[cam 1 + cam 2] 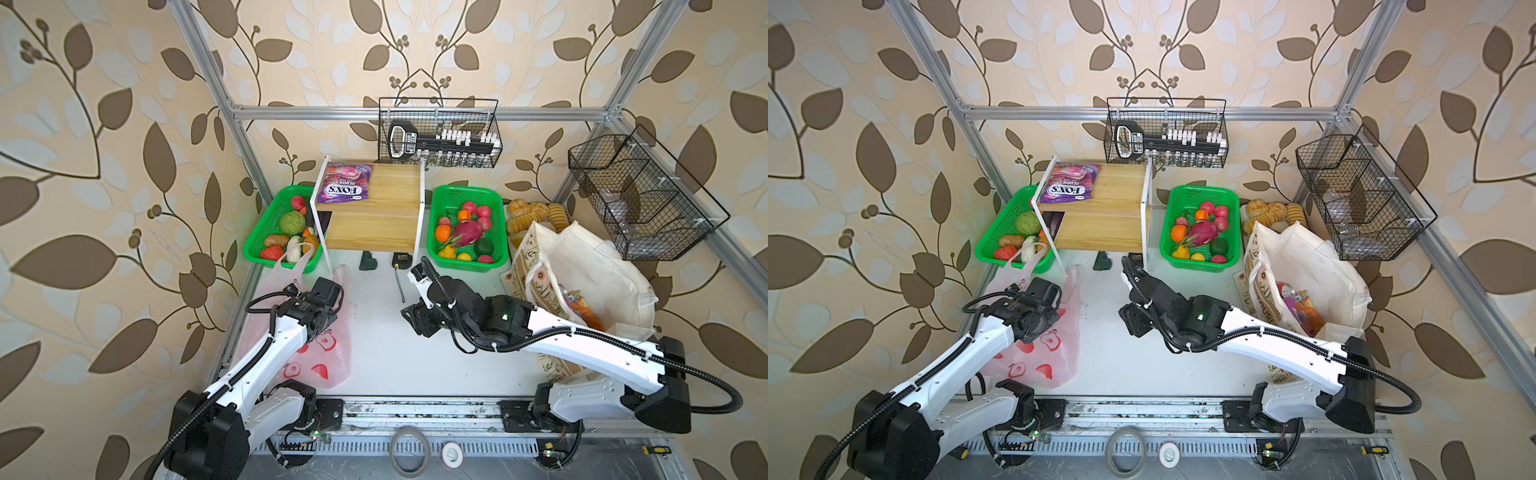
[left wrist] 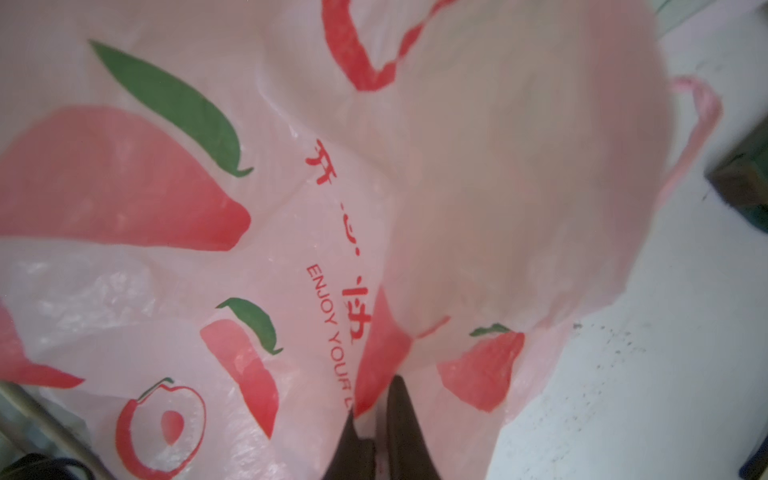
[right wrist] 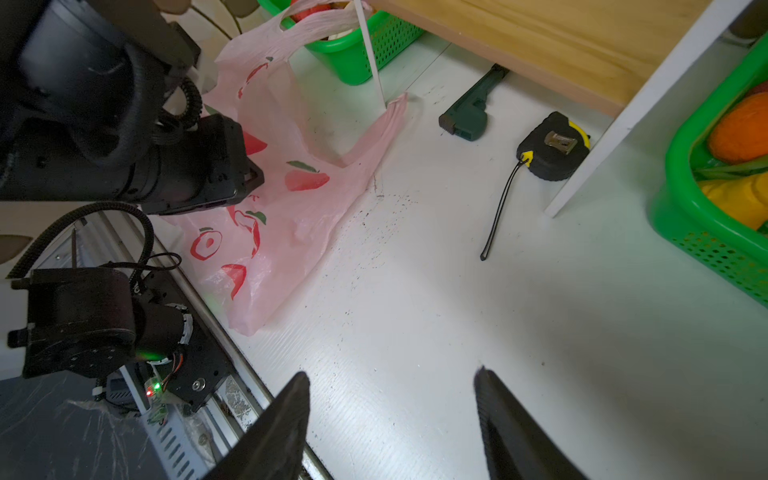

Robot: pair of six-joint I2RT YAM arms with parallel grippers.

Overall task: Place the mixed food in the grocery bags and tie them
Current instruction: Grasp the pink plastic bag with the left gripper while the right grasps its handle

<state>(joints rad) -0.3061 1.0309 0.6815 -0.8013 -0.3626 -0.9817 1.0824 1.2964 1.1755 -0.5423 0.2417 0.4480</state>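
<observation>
The pink plastic bag (image 1: 328, 357) is partly lifted at the table's left in both top views, its loop handles toward the left green basket. My left gripper (image 2: 374, 395) is shut on a fold of this pink bag (image 2: 457, 208). My right gripper (image 3: 392, 372) hangs open over bare table at mid-table (image 1: 415, 320), with nothing between its fingers. The cream canvas tote (image 1: 594, 266) stands at the right with an orange packet (image 1: 1308, 311), a magenta packet (image 1: 1289, 309) and a red can (image 1: 1285, 289) inside. The dragon fruit (image 1: 467, 232), an orange (image 1: 442, 232) and a yellow fruit (image 1: 448, 251) lie in the right green basket (image 1: 498, 232).
A wooden shelf (image 1: 374, 224) with a purple FOX'S packet (image 1: 343, 189) stands at the back, between the two green baskets (image 1: 257, 232). A tape measure (image 3: 552, 145) and a dark green tool (image 3: 469, 116) lie under it. Bread rolls (image 1: 536, 214) and wire baskets (image 1: 640, 199) are at the back right.
</observation>
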